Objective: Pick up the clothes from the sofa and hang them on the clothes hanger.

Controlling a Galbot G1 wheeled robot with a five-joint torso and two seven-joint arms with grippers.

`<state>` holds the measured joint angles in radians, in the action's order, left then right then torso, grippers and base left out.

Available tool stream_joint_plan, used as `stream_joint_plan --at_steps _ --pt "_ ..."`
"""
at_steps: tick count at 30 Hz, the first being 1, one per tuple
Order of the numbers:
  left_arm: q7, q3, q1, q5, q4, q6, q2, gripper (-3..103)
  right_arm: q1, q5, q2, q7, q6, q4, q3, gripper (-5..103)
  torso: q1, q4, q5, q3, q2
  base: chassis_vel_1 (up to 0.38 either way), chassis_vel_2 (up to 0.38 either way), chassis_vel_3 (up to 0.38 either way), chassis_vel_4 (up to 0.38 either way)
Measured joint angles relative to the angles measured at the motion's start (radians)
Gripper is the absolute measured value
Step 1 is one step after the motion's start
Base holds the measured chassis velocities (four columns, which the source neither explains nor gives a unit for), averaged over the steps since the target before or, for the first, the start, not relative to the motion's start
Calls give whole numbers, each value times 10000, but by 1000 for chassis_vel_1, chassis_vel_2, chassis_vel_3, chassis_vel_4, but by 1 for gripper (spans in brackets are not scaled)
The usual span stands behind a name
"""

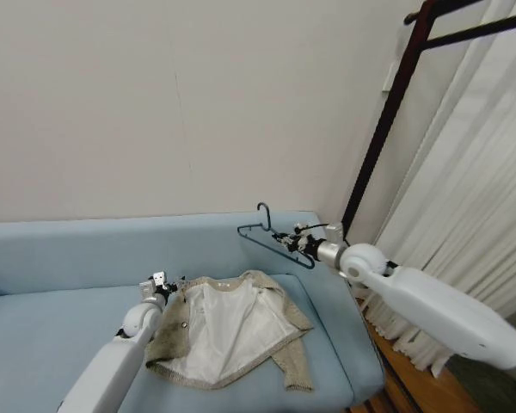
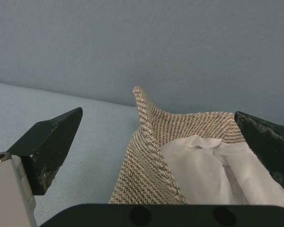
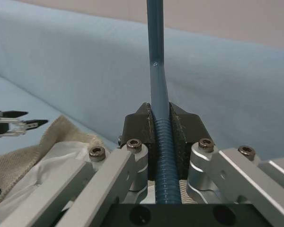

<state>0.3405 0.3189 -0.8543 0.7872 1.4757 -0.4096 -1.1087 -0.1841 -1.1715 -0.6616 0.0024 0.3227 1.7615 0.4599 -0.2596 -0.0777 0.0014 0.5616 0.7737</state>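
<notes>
A beige knit cardigan with a white lining lies spread open on the light blue sofa. My left gripper is at the cardigan's upper left edge. Its fingers stand open, and a raised corner of the knit sits between them. My right gripper hovers above the sofa's right end, shut on a dark blue hanger. The wrist view shows its pads clamped on the hanger's ribbed wire, with the cardigan and the left gripper beyond.
A dark clothes rack rises at the right, beside the sofa's end. White curtains hang behind it. The sofa seat left of the cardigan is bare, and wooden floor shows past the sofa's right edge.
</notes>
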Motion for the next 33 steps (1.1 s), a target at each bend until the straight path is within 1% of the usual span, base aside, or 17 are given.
stream_joint_plan --at_steps 1,3,5,8,11,16,17,20,21,25,26,27,28,30,31,32,33 --pt "6 -2 178 2 -388 -49 -174 100 0 33 -186 -29 0 -55 150 8 0 -1 -2 0 0 0 0 0 0" --pt "5 -2 254 -5 -575 -51 -242 100 1 45 -257 -71 -1 -74 226 8 0 -2 -2 -1 0 0 0 0 0" --pt "-28 6 424 -114 -1070 -25 -404 100 3 129 -395 -257 0 -130 408 8 1 -3 0 -2 0 0 0 0 0" --pt "-143 22 643 -313 -1658 81 -607 100 -32 217 -445 -484 0 -117 495 8 2 -4 -1 -2 0 0 0 0 0" --pt "-208 39 717 -399 -1925 171 -679 100 -35 250 -476 -592 1 -92 539 8 1 -5 -1 -2 1 0 0 0 0" --pt "-682 75 794 -512 -2167 249 -712 100 -38 350 -475 -653 10 -24 619 8 3 0 0 -3 0 0 0 0 0" --pt "-821 66 812 -516 -2202 252 -710 102 -46 366 -471 -652 11 -23 619 8 3 -1 -1 -3 1 0 0 0 0" --pt "-1257 29 920 -521 -2420 337 -708 99 -85 383 -481 -630 22 -23 609 8 3 -3 1 -3 0 0 0 0 0" --pt "-1257 29 920 -521 -2420 337 -708 99 -85 383 -481 -630 22 -23 609 8 3 -3 1 -3 0 0 0 0 0" --pt "-1606 -65 1183 -531 -2917 409 -778 80 -95 368 -507 -599 48 -18 568 8 3 -1 1 -3 0 0 0 0 0" --pt "-1606 -65 1183 -531 -2917 409 -778 80 -95 368 -507 -599 48 -18 568 8 3 -1 1 -3 0 0 0 0 0" --pt "-1634 -106 1291 -552 -3139 418 -836 74 -95 350 -507 -596 55 -18 568 8 3 -1 1 -3 1 0 0 0 0" --pt "-1670 -138 1358 -587 -3287 447 -880 74 -94 343 -505 -595 57 -20 570 8 3 -1 1 -2 0 0 0 0 0" --pt "-1817 -226 1524 -723 -3644 549 -997 63 -92 323 -475 -596 67 -22 602 8 3 -2 0 -2 0 0 0 0 0" --pt "-1817 -226 1524 -723 -3644 549 -997 63 -92 323 -475 -596 67 -22 602 8 3 -2 0 -2 0 0 0 0 0" --pt "-1887 -280 1621 -771 -3833 599 -1061 57 -92 323 -461 -598 73 -23 614 8 3 -2 1 -3 0 0 0 0 0" --pt "-1937 -335 1717 -803 -4017 656 -1115 57 -103 322 -451 -599 74 -23 618 8 3 -3 1 -3 0 0 0 0 0"
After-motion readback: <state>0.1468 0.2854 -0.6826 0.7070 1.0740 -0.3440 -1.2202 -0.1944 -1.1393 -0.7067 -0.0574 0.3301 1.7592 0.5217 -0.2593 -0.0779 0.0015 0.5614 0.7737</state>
